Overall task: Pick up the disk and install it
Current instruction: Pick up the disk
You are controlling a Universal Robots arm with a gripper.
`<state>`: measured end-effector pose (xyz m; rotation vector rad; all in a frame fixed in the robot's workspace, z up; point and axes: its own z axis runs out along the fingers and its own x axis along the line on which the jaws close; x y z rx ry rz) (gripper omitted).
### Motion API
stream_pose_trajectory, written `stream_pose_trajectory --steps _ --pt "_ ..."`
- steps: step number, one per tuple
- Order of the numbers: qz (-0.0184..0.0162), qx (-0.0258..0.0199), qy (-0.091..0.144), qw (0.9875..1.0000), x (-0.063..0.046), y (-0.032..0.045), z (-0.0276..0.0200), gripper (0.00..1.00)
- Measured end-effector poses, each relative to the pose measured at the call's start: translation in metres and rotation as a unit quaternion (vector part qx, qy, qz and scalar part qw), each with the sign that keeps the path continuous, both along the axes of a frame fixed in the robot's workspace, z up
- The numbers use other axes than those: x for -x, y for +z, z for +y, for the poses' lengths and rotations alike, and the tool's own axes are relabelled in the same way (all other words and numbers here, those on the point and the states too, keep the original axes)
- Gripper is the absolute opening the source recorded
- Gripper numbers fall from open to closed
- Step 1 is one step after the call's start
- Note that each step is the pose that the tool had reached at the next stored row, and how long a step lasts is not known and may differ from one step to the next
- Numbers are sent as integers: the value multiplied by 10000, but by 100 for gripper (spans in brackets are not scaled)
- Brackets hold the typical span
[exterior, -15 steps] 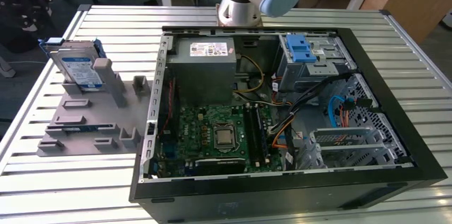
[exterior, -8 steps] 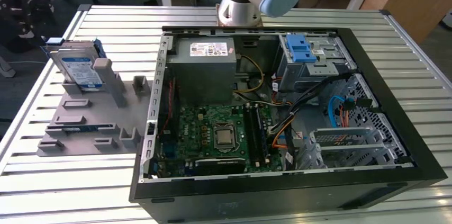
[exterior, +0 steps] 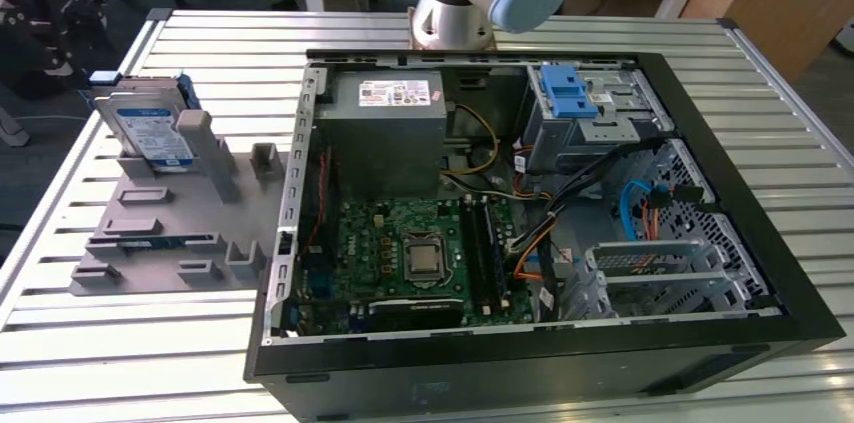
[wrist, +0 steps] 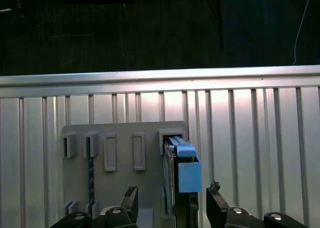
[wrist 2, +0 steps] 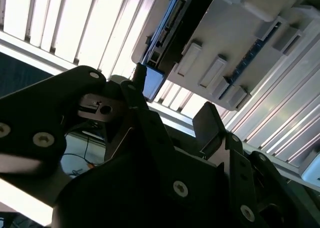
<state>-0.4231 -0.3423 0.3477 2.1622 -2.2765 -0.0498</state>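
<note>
Loosely, claw [wrist: 173,190] spread, disk [wrist: 186,174] edges between

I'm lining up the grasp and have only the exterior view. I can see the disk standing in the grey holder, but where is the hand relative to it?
Observer: In the first wrist view the hand is open, with its fingers on either side of the disk.
Operator: Touching it?
Observer: No; a gap shows between each finger and the disk.
Operator: Centred?
Observer: Not quite; the disk looks closer to one finger than to the other.
</note>
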Motion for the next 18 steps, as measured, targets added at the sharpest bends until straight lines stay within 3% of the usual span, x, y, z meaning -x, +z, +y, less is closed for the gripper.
stream_pose_trajectory --steps 18 --pt "1 -2 12 10000 11 -75 20 65"
